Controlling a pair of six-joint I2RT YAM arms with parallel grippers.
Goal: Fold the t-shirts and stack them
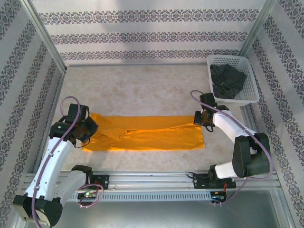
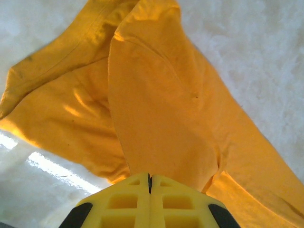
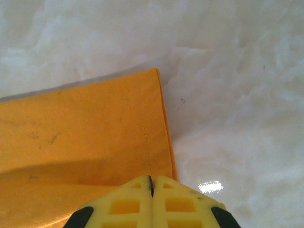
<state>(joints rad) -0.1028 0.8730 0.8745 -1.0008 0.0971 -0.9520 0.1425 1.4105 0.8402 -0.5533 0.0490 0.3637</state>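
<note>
Risk of a skewed fold: each pincer is pressed together on one end of the orange t-shirt (image 1: 152, 135), which lies partly folded, its held edge lifted, across the middle of the table (image 1: 142, 85).

Your right gripper (image 1: 200, 118) seems to hold only the hem corner, so a hard pull may slip it free. Your left gripper (image 1: 90, 127) pinches bunched cloth near a sleeve and could drag a crease along. Both arms reach forward, wrists tipped down, low over the cloth at centre left and centre right. The grey t-shirt (image 1: 227, 80) sits crumpled in the basket (image 1: 230, 58), upper right.
</note>
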